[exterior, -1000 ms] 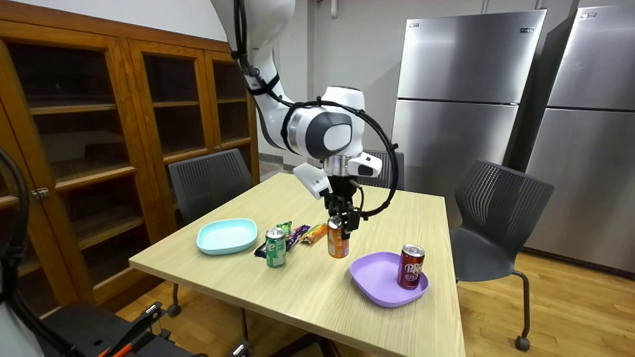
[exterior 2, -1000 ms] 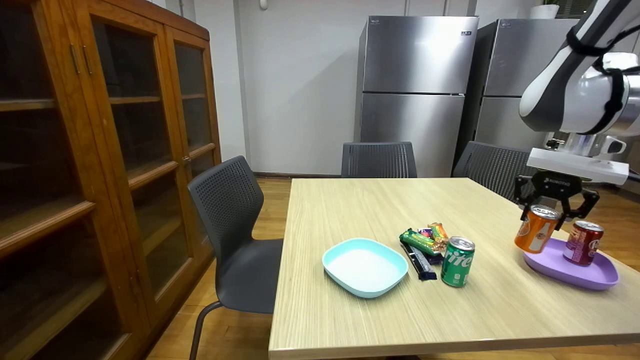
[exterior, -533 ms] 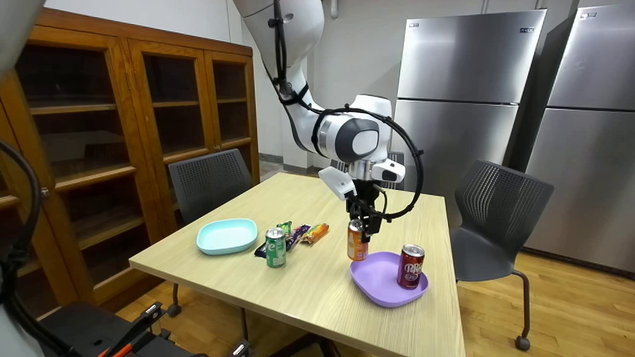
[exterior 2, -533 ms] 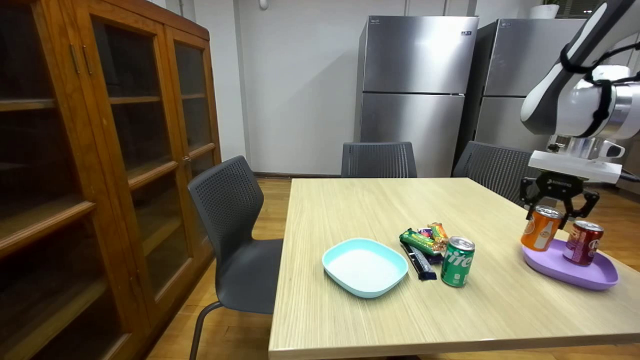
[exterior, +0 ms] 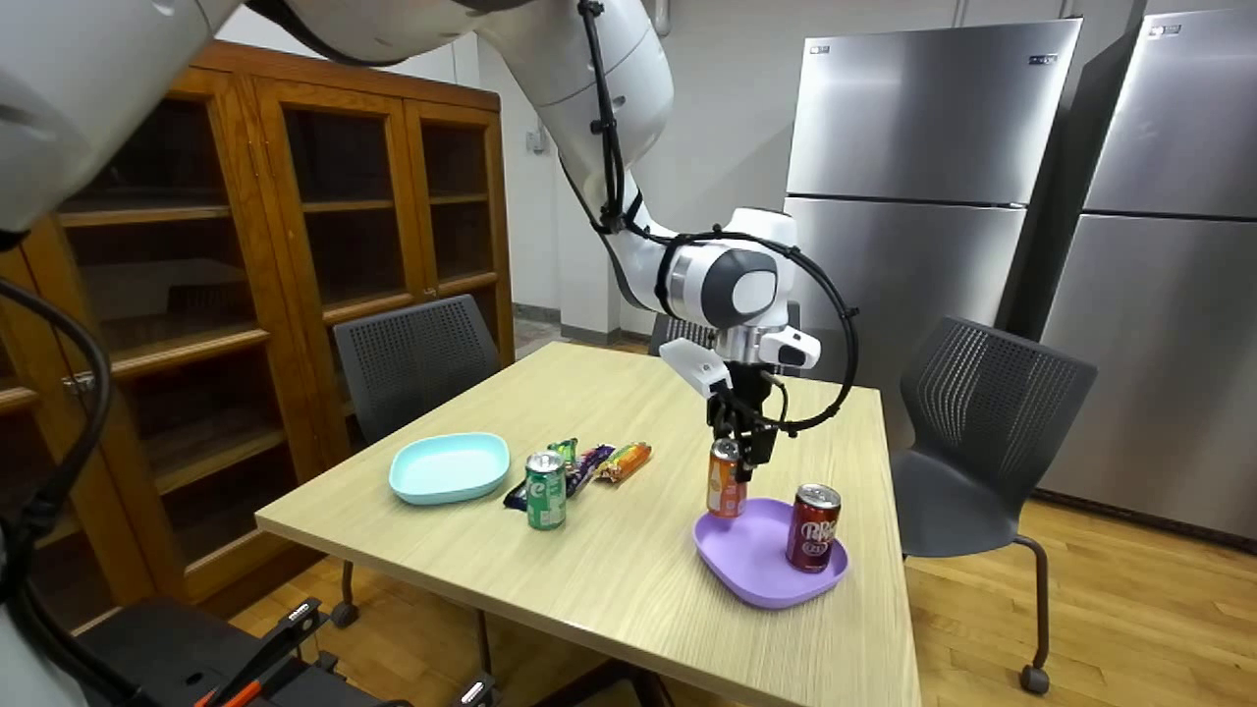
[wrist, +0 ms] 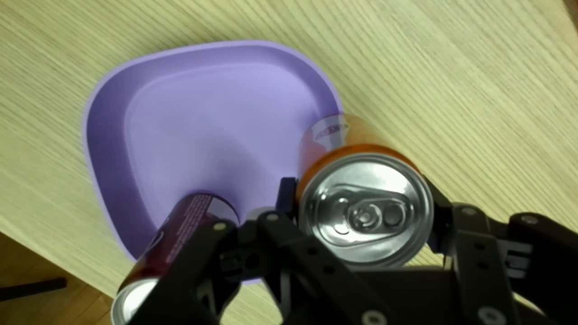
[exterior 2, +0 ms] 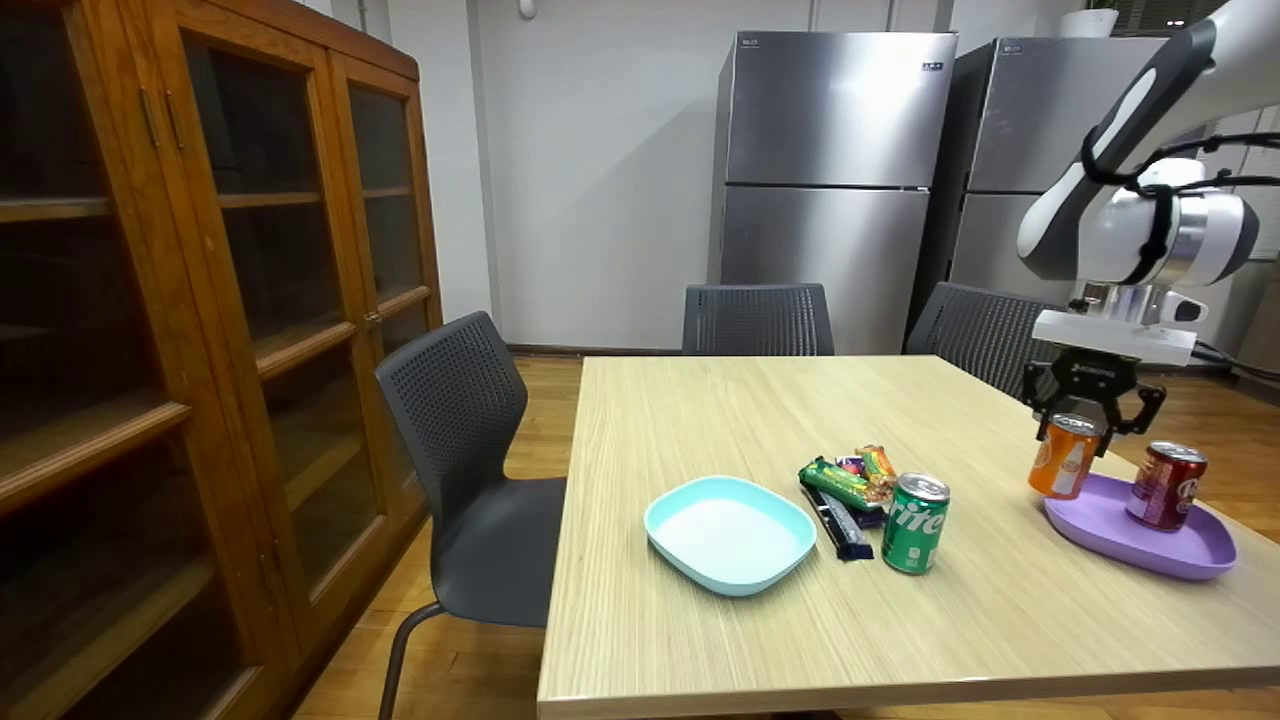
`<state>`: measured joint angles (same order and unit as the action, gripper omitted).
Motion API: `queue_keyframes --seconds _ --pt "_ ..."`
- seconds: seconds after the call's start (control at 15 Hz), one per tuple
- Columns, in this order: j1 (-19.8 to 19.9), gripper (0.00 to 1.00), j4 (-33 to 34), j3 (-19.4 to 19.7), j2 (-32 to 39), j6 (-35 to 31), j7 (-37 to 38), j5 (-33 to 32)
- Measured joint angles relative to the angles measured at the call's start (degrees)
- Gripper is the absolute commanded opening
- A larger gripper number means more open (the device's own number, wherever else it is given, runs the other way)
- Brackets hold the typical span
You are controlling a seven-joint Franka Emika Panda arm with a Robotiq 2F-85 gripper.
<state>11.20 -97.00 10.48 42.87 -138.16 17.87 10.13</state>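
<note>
Clasping an orange can (exterior 2: 1062, 462) snugly, the end effector (wrist: 362, 205) overhangs a pale table (exterior 2: 720, 650) near an apparently glazed cabinet (exterior 2: 205, 340)

3 soda cans (exterior 2: 1063, 460), 2 trays (exterior: 751, 555), 3 snack bars (exterior 2: 843, 485) minimum, 3 chairs (exterior: 417, 368), 2 fridges (exterior: 913, 118), 1 bench (exterior 2: 740, 415), 1 cabinet (exterior: 251, 226)

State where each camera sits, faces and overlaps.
In an exterior view: beside the Panda arm, facing the refrigerators across the table; much of the arm shows.
In an exterior view: by the table's edge, facing the refrigerators past the Sprite can; arm and jaws at right.
Wrist view: facing down at the purple plate from above the jaws, which grip the orange soda can.
Both exterior views share the wooden cabinet.
</note>
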Motion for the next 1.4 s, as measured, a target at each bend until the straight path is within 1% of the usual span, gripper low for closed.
queue_keyframes --seconds 0.27,0.53,1.07,1.4 --pt "0.1 0.38 5.9 0.9 3.1 3.4 0.9 0.0" --pt "0.5 0.38 9.5 1.6 5.1 4.9 1.2 0.0" --pt "2.4 0.38 10.5 1.6 5.5 5.6 1.2 0.0" --pt "2.6 0.38 10.8 1.7 6.0 6.8 1.2 0.0"
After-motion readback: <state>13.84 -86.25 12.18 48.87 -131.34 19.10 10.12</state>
